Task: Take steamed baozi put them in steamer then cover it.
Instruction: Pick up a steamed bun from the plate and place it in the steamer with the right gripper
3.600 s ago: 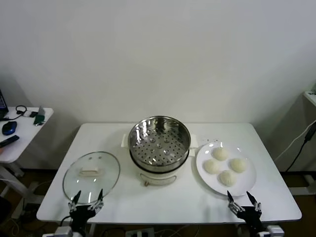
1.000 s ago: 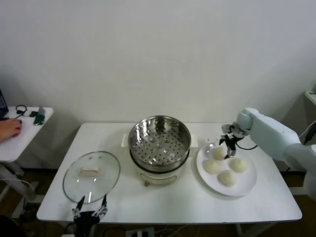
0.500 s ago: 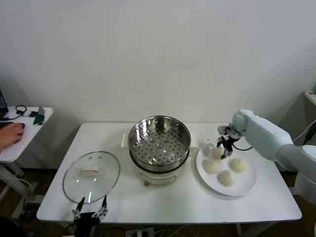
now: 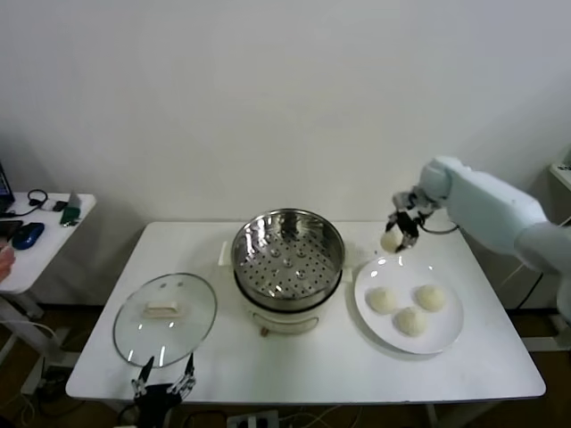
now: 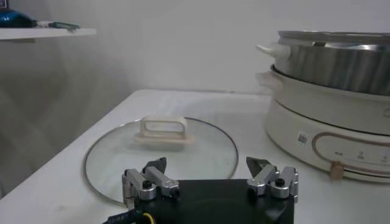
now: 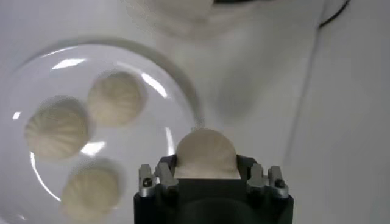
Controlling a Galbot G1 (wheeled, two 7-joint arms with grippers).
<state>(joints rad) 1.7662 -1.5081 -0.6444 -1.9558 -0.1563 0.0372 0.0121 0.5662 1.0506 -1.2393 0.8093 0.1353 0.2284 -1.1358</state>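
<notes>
One baozi [image 4: 390, 240] is up in the air, above the far edge of the white plate [image 4: 446, 339]. The right gripper [image 4: 399, 234] has its jaws clamped on this bun, one finger on each side. In the right wrist view the bun [image 6: 206, 153] sits snug between the two fingers [image 6: 158, 176], and the plate [image 6: 183, 97] lies below it.

Three more baozi [image 4: 410, 308] rest on the plate. They sit close together, two toward the steamer side and front, and one on the far right. From the right wrist view they look round with little folds [image 6: 116, 97].

The steamer [image 4: 287, 259] stands in the middle of the white table [image 4: 339, 366], just left of the plate. It is shiny metal with many small holes in its bottom tray. It sits on a cream base with side handles. There are no buns inside it. It is open on top.

The cover [image 4: 166, 317] lies flat on the table, left of the steamer. It is clear glass with a cream handle [image 5: 163, 131] in the middle.

The left gripper [image 4: 162, 382] waits low at the front edge of the table, just in front of the cover. Its jaws are wide apart and hold nothing [image 5: 210, 181].

A small side table [image 4: 40, 241] stands far to the left.
</notes>
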